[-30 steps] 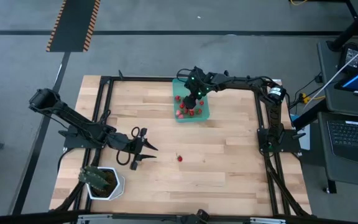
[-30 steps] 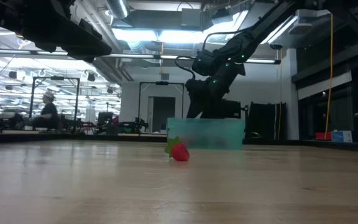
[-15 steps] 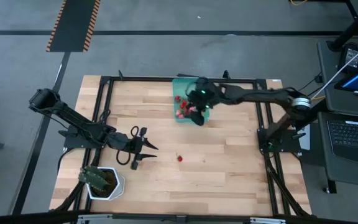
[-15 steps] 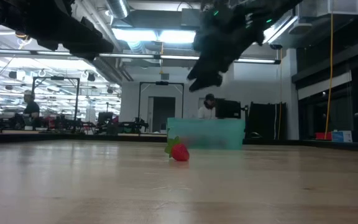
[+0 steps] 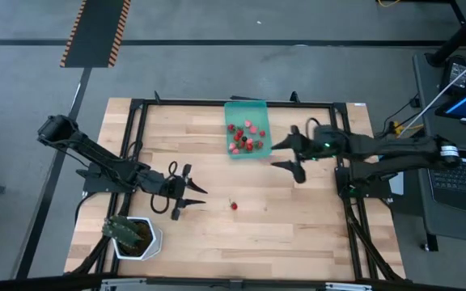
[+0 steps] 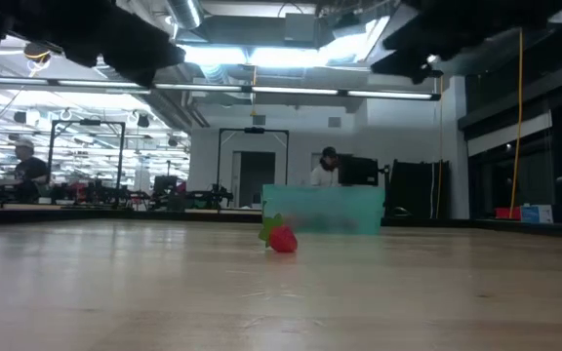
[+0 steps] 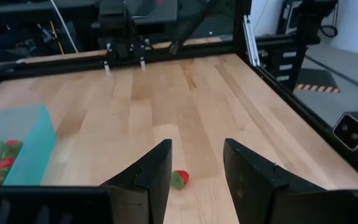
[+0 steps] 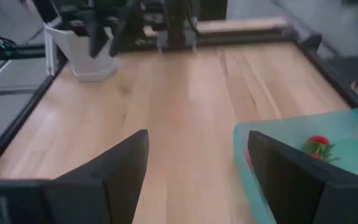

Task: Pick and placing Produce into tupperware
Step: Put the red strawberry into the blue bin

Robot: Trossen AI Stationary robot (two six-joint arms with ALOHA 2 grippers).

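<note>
The left gripper (image 5: 186, 191) hangs with fingers spread, empty, near the plant pot (image 5: 134, 236). One strawberry (image 5: 234, 205) lies alone on the table (image 5: 298, 226), so the task looks nearly done. The rest of the fruit sits in the teal tub (image 5: 246, 110). Just beside it, the right gripper (image 5: 292, 155) is spread and empty.

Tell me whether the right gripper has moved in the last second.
Yes. In the high view the right gripper was over the tupperware; it has now withdrawn toward the table's right side, clear of the container, fingers open.
</note>
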